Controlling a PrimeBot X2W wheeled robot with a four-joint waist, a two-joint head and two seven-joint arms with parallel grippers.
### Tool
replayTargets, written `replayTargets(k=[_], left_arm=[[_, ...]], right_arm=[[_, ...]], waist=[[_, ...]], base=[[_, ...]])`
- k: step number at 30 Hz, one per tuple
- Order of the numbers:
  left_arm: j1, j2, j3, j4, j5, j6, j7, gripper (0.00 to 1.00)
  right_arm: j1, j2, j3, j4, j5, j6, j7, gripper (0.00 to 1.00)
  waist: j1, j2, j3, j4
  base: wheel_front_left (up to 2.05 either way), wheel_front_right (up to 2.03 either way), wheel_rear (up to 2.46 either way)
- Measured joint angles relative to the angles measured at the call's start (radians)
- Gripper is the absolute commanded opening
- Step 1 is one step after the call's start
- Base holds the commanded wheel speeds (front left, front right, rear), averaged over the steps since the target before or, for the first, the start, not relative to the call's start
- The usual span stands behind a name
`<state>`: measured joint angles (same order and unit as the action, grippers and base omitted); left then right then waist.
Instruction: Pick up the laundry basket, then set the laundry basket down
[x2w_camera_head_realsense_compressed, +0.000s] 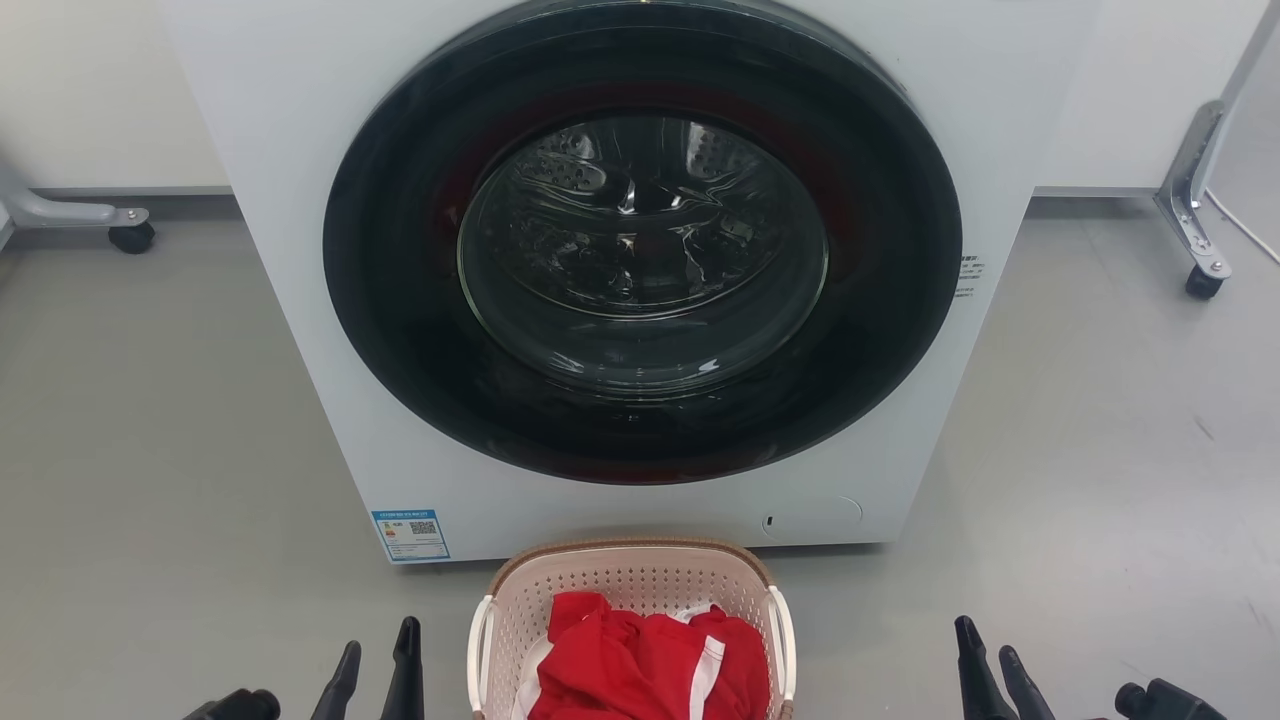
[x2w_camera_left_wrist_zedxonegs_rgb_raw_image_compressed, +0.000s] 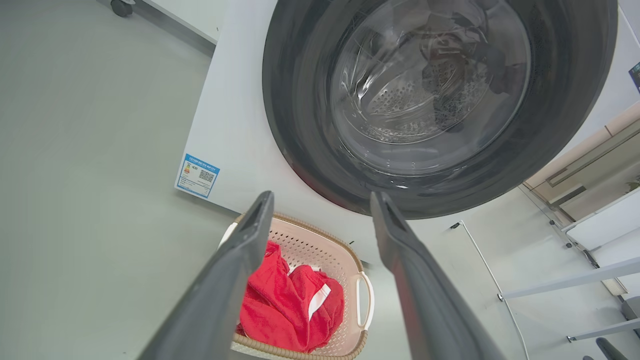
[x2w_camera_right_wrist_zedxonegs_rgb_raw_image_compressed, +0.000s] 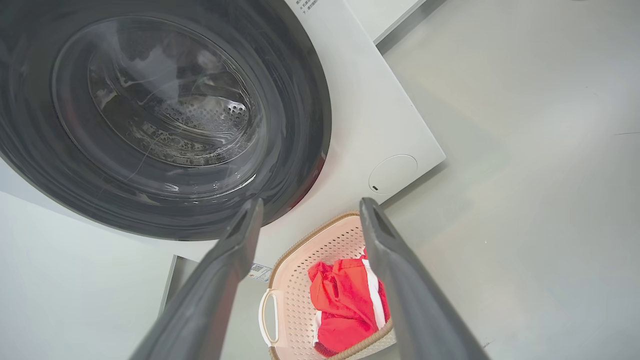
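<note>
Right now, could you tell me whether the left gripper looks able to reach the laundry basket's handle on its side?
Probably yes. The left gripper is open beside the laundry basket, and only bare floor lies between it and the white handle on that side.

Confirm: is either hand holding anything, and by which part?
Nothing held. The left hand and right hand are open, flanking the laundry basket without touching it.
</note>
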<state>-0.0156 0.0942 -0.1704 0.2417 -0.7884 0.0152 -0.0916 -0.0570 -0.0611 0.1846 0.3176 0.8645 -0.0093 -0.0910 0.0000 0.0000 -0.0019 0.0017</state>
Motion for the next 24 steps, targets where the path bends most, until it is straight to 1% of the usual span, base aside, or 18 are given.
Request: replayTargets(k=[2,12,24], left_arm=[[0.001,0.000,-0.005,-0.001,0.025,0.004,-0.008,1.00],[0.004,0.001,-0.037,-0.010,0.182,0.029,-0.044,1.00],[0.025,0.001,-0.063,-0.024,0.340,0.058,-0.090,1.00]], right_arm=[[0.000,-0.001,0.009,-0.001,-0.027,-0.001,-0.008,1.00],[-0.012,-0.002,0.052,-0.005,-0.168,-0.027,-0.044,1.00],[-0.014,-0.005,0.102,-0.012,-0.331,-0.051,-0.088,1.00]], waist=[[0.0000,0.0000,0.000,0.000],[0.0000,0.0000,0.001,-0.001],[0.0000,0.0000,0.002,-0.003]], base=[[0.00,0.00,0.00],[0.00,0.00,0.00],[0.00,0.00,0.00]])
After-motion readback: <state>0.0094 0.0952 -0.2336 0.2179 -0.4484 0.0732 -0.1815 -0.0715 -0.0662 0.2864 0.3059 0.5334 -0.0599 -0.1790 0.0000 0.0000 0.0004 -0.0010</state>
